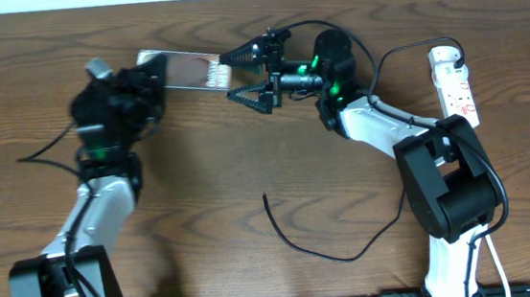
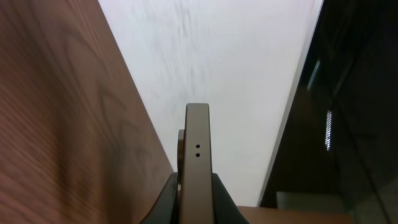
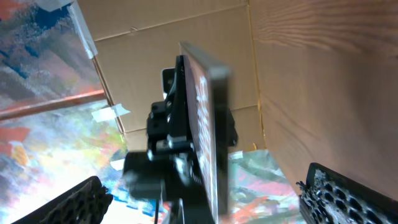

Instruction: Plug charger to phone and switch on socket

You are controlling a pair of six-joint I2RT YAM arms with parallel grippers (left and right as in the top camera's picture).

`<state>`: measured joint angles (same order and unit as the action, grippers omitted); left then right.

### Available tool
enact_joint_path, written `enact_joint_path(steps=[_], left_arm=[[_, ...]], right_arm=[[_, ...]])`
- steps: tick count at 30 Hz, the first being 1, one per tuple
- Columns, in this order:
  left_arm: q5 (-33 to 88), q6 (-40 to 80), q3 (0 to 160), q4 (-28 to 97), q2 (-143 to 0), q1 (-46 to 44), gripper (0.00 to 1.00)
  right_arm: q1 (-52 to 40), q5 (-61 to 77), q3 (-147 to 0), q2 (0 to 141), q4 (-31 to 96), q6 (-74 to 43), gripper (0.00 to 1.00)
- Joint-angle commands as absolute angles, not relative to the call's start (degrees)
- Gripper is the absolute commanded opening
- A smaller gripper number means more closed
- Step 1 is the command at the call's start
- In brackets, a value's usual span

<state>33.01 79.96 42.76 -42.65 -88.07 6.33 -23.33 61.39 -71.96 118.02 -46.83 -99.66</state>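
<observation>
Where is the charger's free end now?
Overhead, the charger's free end lies loose on the table near centre, below the open right gripper and the phone.

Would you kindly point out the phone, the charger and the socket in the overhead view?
phone (image 1: 186, 71), overhead view, middle of its face.
charger (image 1: 266, 199), overhead view, free end of cable.
socket (image 1: 455, 89), overhead view, middle of strip.

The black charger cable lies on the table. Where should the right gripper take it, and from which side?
Probably grip the charger just behind its free end, coming straight down from above with the open right gripper: the cable lies flat on the table, and that end is clear of both arms.
</observation>
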Motion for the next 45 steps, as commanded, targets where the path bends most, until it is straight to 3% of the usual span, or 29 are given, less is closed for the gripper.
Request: enact_joint_path(steps=[1,9,16,24,28,31,38,45], left_arm=[[48.7,83.7,43.4,-44.1,-87.2,13.6,0.06],[73.2,84.8,44.5,-44.1,-87.2,25.4,0.07],[80.9,84.8,44.5,-48.0,-87.2,27.6,0.07],[82.4,84.5,44.5,-49.2,-87.2,27.6,0.07],[85.2,82.8,44.5,-49.2,-87.2,27.6,0.07],[89.9,80.6,44.5,-49.3,-87.2,27.6,0.07],[90.1,80.2,44.3,-49.2,-87.2,27.6,0.07],[90.1,80.2,44.3,-49.2,-87.2,27.6,0.07]], right_arm=[[-21.8,65.1,-73.0,116.6,-45.5,-94.2,0.99],[-21.4,64.4,-73.1,116.6,-24.1,-78.1,0.99],[-21.1,62.3,-75.7,116.6,-14.0,-69.1,0.99],[-21.0,51.2,-90.0,116.5,21.1,-49.5,0.99],[-22.2,31.4,-102.9,116.5,48.0,-39.4,0.99],[-24.0,19.8,-107.9,116.5,60.1,-37.3,0.99],[-29.8,7.5,-106.8,116.5,69.8,-37.0,0.99],[-35.5,5.9,-102.9,117.3,70.0,-37.4,0.99]])
